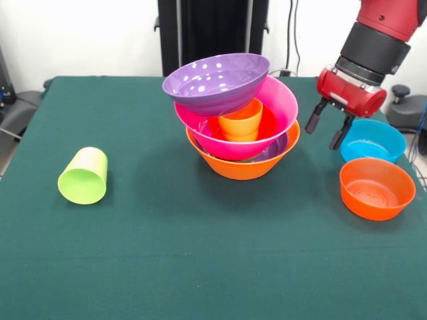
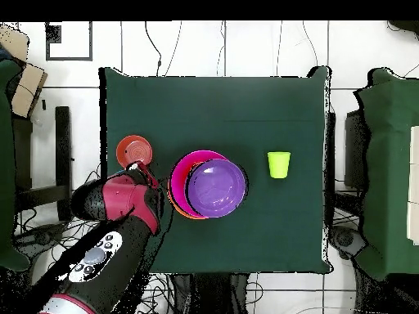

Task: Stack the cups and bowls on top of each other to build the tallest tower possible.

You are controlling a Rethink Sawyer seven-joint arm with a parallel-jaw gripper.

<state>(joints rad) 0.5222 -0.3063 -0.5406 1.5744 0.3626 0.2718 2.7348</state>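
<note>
The tower stands mid-table: a large yellow-orange bowl (image 1: pixel 243 167) at the base, a sliver of a purple bowl (image 1: pixel 279 147) in it, then the pink bowl (image 1: pixel 283 107) holding the upright orange cup (image 1: pixel 241 120). A second purple bowl (image 1: pixel 217 81) rests tilted on top. The lime green cup (image 1: pixel 83 175) lies on its side at the left. A blue bowl (image 1: pixel 373 139) and a small red-orange bowl (image 1: pixel 377 188) sit at the right. My gripper (image 1: pixel 323 137) hangs open and empty between the tower and the blue bowl. The small lime-green bowl is out of view.
In the overhead view the top purple bowl (image 2: pixel 217 186), the lime cup (image 2: pixel 279 164), the red-orange bowl (image 2: pixel 134 150) and my gripper (image 2: pixel 149 174) show; my arm covers the blue bowl. Dark chairs stand beside the green table (image 1: pixel 200 267).
</note>
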